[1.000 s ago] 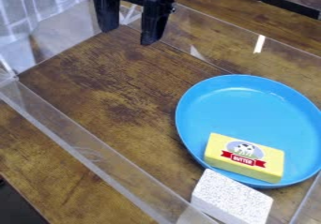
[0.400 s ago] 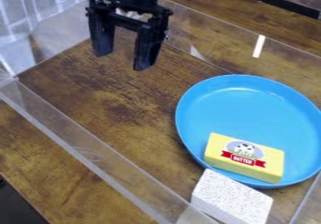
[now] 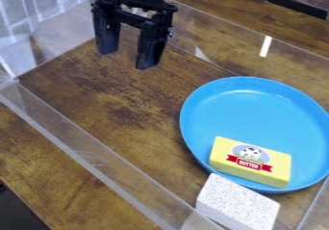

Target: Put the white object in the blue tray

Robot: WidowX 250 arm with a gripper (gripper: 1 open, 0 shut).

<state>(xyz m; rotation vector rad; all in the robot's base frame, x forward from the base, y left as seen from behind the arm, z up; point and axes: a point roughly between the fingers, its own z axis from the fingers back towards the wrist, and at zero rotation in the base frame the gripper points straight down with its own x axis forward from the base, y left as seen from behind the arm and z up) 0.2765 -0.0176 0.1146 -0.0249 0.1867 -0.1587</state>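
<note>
The white object lies at the near edge of the wooden table, well apart from the gripper, just outside the blue tray. A yellow block rests inside the tray's near rim. Farthest back, the gripper hangs with fingers spread, holding nothing.

This looks like a robotics lab test bench. A dark wooden tabletop is fenced by clear acrylic walls, forming a bounded work area, and a black robot gripper hangs over it from above.
</note>
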